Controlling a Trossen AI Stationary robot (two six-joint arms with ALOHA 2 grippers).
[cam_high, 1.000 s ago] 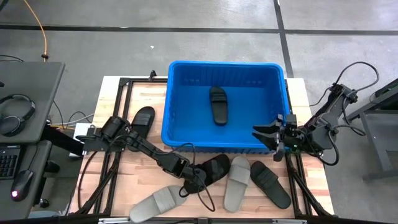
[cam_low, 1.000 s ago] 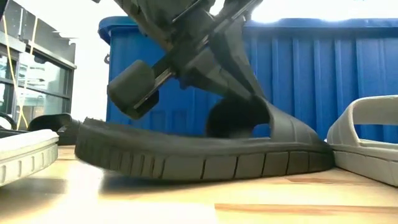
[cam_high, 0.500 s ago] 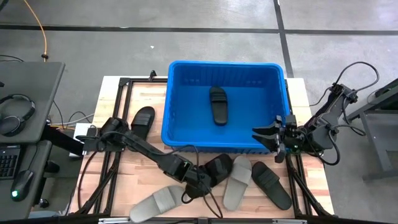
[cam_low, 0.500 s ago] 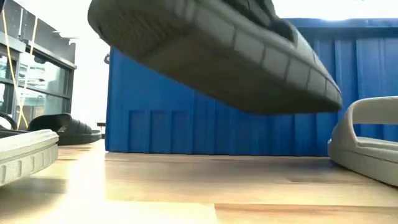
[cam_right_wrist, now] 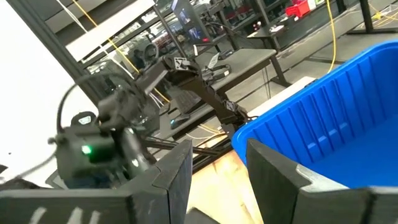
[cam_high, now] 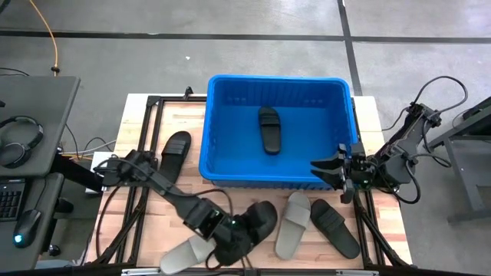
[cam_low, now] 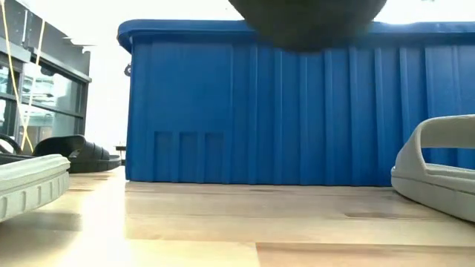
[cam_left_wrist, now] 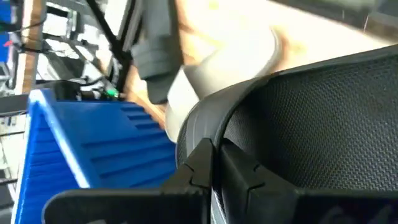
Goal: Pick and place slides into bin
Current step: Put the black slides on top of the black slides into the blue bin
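My left gripper [cam_high: 230, 232] is shut on a black slide [cam_high: 258, 220] above the table's near middle; the low view shows only the slide's underside [cam_low: 308, 22], high up. The blue bin [cam_high: 276, 130] stands at the far middle with one black slide [cam_high: 268, 129] lying in it. Two grey slides [cam_high: 293, 224] [cam_high: 188, 251] and two black ones [cam_high: 334, 228] [cam_high: 175, 149] lie on the table. My right gripper [cam_high: 330, 170] is open and empty at the bin's near right corner. My left gripper [cam_left_wrist: 214, 158] pinches a curved edge of the black slide [cam_left_wrist: 227, 112] between its two fingers; whether that edge is the strap or the side wall I cannot tell. The slide is lifted clear of the table, above a grey slide [cam_left_wrist: 230, 62].
The bin's near wall [cam_low: 297, 111] stands just beyond the lifted slide. A grey slide [cam_low: 438, 178] lies at the low view's right, another [cam_low: 30, 185] at its left, with a black one [cam_low: 78, 152] behind it. A side desk with headphones [cam_high: 19, 138] stands left of the table.
My left gripper has gone up and a little toward the table's near edge, holding the black slide. The slide, which lay tipped with its sole on the table, is now lifted clear, well above the wood.
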